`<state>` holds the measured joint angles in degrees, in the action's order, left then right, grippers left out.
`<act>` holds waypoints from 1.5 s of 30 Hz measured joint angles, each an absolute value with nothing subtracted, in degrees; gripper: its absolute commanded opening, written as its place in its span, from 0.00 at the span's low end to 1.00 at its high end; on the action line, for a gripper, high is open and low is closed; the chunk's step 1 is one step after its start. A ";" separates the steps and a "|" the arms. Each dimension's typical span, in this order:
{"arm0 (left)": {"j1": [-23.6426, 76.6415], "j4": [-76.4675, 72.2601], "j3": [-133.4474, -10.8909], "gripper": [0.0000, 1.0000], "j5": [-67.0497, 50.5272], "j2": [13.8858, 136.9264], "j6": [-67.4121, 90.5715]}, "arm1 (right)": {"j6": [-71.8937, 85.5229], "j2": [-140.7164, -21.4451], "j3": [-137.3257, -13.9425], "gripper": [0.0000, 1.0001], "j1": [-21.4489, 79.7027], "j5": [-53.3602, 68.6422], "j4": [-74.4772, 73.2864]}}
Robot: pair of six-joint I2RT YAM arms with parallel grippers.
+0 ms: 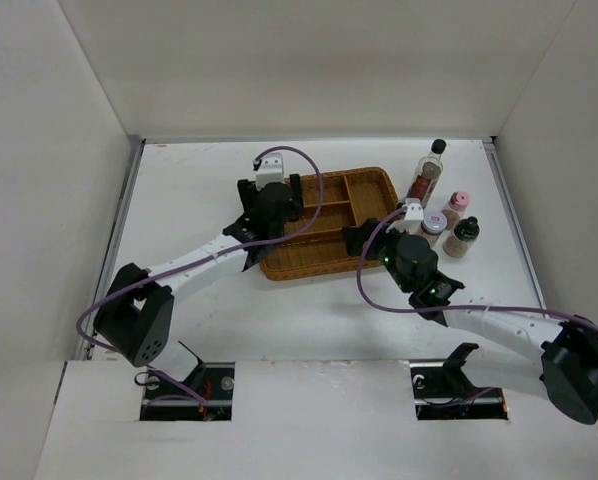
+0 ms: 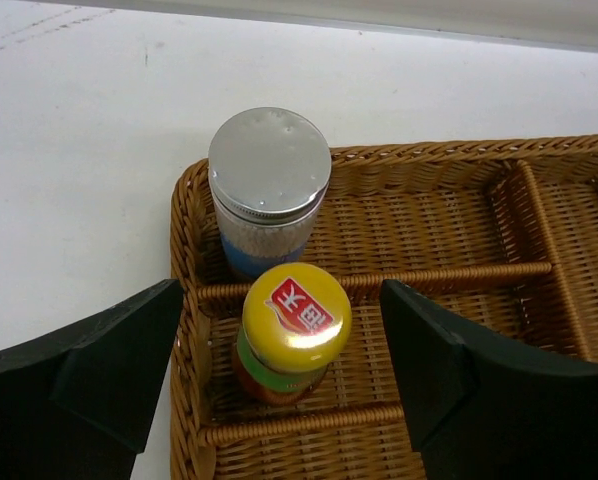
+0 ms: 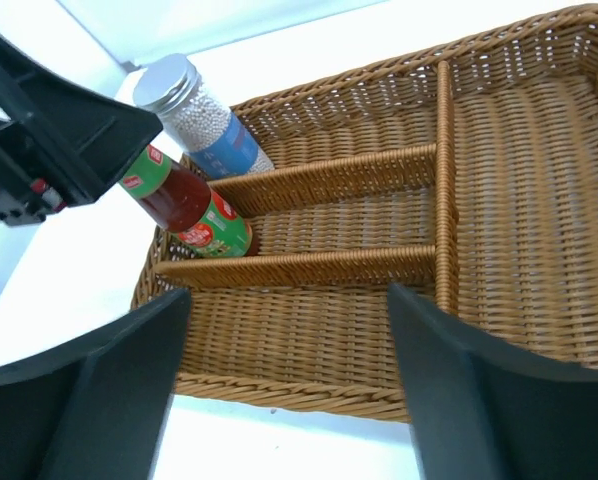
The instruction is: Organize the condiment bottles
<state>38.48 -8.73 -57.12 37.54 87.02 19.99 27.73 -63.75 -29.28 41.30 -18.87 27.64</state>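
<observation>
Bottles (image 1: 426,180) partly sorted into tray (image 1: 379,180)
Four stand upright, right of the open right hand (image 3: 284,300); left hand (image 2: 279,290) open too.

The tray (image 2: 434,158) is woven brown wicker, ribbed and rough, with a faint sheen along its strands. The jar (image 2: 264,235) has clear, smooth walls, a blue label that looks like paper, and a silver metal lid (image 2: 269,163), satin and softly reflective. The red sauce bottle (image 3: 184,205) is glossy and see-through, with a shiny yellow cap (image 2: 296,317) and a slick printed label. My left fingers (image 2: 99,375) and right fingers (image 3: 89,400) look like matt black plastic. The table (image 2: 69,170) is smooth, matt white. My cables (image 1: 321,192) wear smooth purple sheathing.
</observation>
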 measured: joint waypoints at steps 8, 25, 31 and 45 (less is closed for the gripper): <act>40.80 -9.78 -55.48 1.00 38.72 76.79 19.94 | 27.49 -63.61 -29.10 0.23 41.30 -19.09 27.66; 46.59 -15.57 -15.42 1.00 50.37 37.21 30.57 | 27.14 -61.12 -29.21 0.47 40.64 -19.33 26.24; 48.80 -15.00 -10.26 1.00 50.59 34.98 34.61 | 24.47 -60.80 -36.93 0.75 34.02 -21.45 15.14; 47.24 -24.18 -3.57 1.00 45.67 33.87 36.47 | 16.29 -73.69 -62.92 0.97 14.59 -32.67 -2.94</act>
<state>47.24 -24.18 -3.57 45.67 33.87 36.47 16.29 -73.69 -62.92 14.59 -32.67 -2.94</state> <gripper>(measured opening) 0.997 0.971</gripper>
